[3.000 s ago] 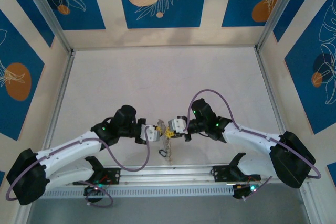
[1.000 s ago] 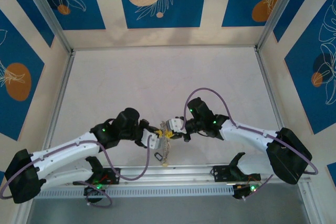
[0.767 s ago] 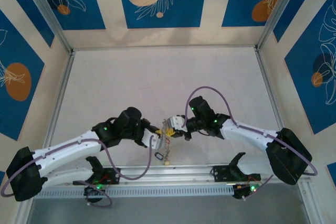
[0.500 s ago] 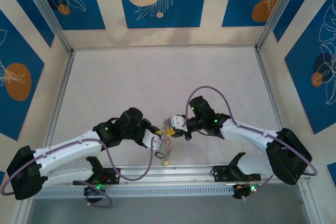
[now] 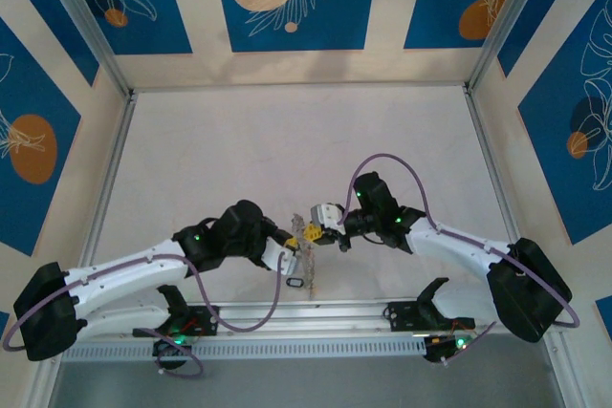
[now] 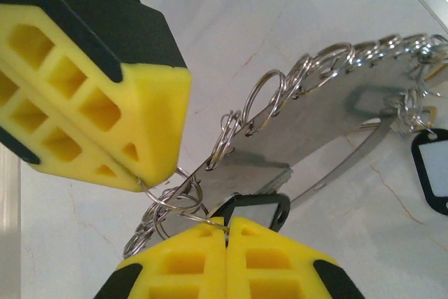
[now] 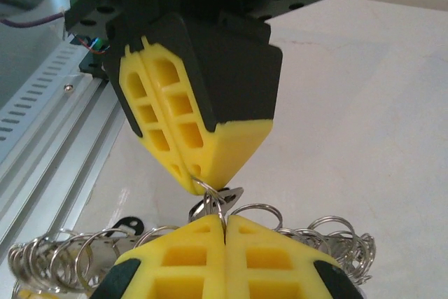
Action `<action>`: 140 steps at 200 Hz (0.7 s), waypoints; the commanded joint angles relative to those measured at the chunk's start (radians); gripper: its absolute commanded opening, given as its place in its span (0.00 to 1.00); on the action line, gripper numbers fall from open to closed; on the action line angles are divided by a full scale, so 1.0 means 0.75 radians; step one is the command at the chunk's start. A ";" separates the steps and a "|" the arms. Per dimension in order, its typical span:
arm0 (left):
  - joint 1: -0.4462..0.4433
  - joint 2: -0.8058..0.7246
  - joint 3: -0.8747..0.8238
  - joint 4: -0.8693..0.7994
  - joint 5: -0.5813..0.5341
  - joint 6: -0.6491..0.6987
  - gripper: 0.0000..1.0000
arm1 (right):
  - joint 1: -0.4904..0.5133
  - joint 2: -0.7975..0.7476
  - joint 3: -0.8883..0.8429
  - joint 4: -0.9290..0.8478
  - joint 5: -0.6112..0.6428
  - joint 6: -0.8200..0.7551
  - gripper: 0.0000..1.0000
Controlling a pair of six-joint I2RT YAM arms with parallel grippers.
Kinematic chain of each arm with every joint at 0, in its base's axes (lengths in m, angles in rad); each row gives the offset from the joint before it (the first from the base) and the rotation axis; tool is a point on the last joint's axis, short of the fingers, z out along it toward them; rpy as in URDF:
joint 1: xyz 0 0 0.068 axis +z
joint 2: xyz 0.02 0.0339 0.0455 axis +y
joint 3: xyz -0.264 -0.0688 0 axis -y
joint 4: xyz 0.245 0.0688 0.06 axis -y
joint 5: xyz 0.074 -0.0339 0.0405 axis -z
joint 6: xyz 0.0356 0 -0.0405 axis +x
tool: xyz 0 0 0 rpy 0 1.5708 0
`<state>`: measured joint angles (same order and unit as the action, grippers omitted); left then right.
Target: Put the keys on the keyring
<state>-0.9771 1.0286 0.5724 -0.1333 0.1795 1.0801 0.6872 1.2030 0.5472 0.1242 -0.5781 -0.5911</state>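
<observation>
**Both grippers pinch the keyring above the near edge of the table**

From above, the left gripper (image 5: 295,246) and the right gripper (image 5: 316,225) meet almost tip to tip near the front of the pale table (image 5: 287,140), just beyond the metal rail (image 5: 316,317). The keyring (image 5: 306,253) hangs between them and trails toward the rail, ending in a black tag (image 5: 295,283). The keys are too small to tell apart from that height.

In the left wrist view, the left gripper (image 6: 225,224) has its yellow fingers pressed together on a thin wire loop that runs into the seam between them. The right gripper (image 6: 145,176) comes in from the upper left with its fingers pressed together too, and a thin wire leaves its tip. The keyring (image 6: 329,103) stretches away to the upper right as a grey band, with small split rings (image 6: 269,96) strung along its upper edge. One black tag (image 6: 252,208) with a pale window lies just behind the left fingers, and a second tag (image 6: 432,171) hangs at the far end.

In the right wrist view, the right gripper (image 7: 225,223) sits just under the left gripper (image 7: 201,182). A small silvery piece (image 7: 225,197) is caught between them. Whether it is a key cannot be told. More split rings (image 7: 329,239) fan out to both sides.
</observation>
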 commanded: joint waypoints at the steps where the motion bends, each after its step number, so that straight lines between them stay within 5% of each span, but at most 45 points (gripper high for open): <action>1: -0.028 -0.004 -0.034 0.013 -0.008 0.002 0.00 | -0.011 -0.037 -0.003 0.108 -0.066 0.031 0.00; 140: -0.031 -0.087 -0.140 0.228 -0.118 -0.062 0.00 | 0.000 0.000 -0.024 0.124 -0.071 0.086 0.00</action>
<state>-0.9916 0.9760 0.4881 -0.0170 0.1200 1.0748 0.6868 1.2026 0.5468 0.1680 -0.5877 -0.5461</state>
